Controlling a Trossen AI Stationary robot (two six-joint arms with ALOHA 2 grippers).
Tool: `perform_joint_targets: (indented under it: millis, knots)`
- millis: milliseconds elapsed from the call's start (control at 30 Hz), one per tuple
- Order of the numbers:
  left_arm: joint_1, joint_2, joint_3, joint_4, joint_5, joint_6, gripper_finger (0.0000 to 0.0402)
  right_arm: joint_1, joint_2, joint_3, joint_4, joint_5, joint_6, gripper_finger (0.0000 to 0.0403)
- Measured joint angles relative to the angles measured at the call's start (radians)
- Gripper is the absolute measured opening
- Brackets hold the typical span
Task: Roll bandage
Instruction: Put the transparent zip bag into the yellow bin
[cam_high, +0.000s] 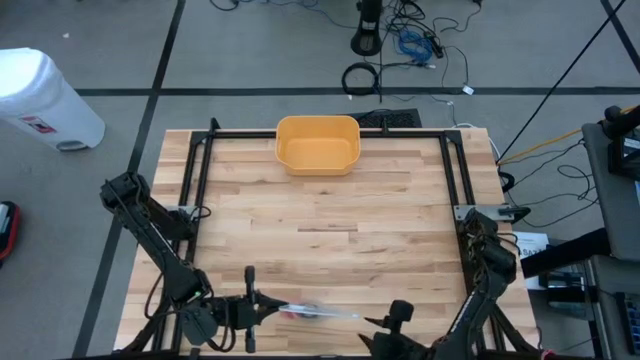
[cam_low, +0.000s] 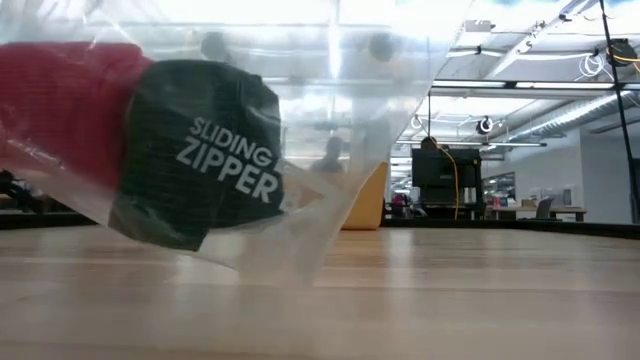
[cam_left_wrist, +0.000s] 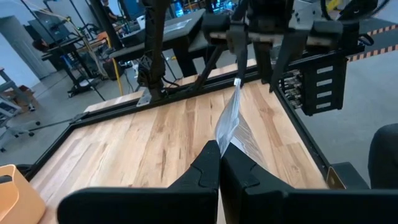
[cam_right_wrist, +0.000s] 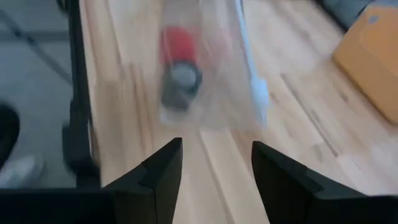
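**Left gripper pinches the zipper bag; right gripper spread open beside it**

High view: the clear plastic zipper bag (cam_high: 318, 313) hangs in the air over the near edge of the light wooden slat table (cam_high: 330, 225), between the two dark arms. The left gripper (cam_high: 262, 310) touches the bag's left end. The right gripper (cam_high: 385, 330) sits just beside its right end. A yellow plastic tub (cam_high: 318, 144) stands at the far edge, well apart from both.

Low view: the bag (cam_low: 300, 170) fills the foreground, its lower part hanging above the table (cam_low: 450, 290). Inside it show a red roll (cam_low: 60, 110) and a black label (cam_low: 200, 150) printed "SLIDING ZIPPER".

Left wrist view: the left gripper (cam_left_wrist: 219, 163) has its fingers pressed together on the edge of the bag (cam_left_wrist: 231, 121), which stretches away toward the right arm.

Right wrist view: the right gripper (cam_right_wrist: 214, 165) has its fingers spread apart and empty. The bag (cam_right_wrist: 205, 68) hangs in the air ahead of them, with the red roll (cam_right_wrist: 179, 43) and a dark round item (cam_right_wrist: 181, 81) inside.
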Motion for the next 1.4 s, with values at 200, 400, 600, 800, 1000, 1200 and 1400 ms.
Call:
perform_joint_targets:
  millis: [200,400,600,800,1000,1200,1400]
  knots:
    - [-0.003,0.0,0.0,0.0,-0.004,0.002,0.0,-0.013,0.0,-0.164,0.186,0.176,0.047,0.0176]
    - [-0.004,0.0,0.0,-0.001,-0.005,0.011,0.0,-0.011,0.0,-0.274,0.218,0.309,0.168,0.0176]
    - [-0.005,-0.003,0.0,-0.001,-0.007,0.013,0.0,-0.005,0.0,-0.306,0.235,0.43,0.218,0.0176]
    - [-0.005,-0.004,0.0,0.0,-0.011,0.018,0.0,-0.004,0.0,-0.308,0.309,0.454,0.168,0.0167]
    - [-0.005,-0.004,0.0,-0.001,-0.011,0.018,0.0,-0.004,0.0,-0.308,0.407,0.489,0.061,0.0113]
    - [-0.005,-0.004,0.0,-0.001,-0.011,0.018,0.0,-0.005,0.0,-0.308,0.459,0.499,-0.016,0.0042]
    - [-0.005,-0.004,0.0,-0.001,-0.011,0.018,0.0,-0.006,-0.001,-0.307,0.505,0.5,-0.1,0.001]
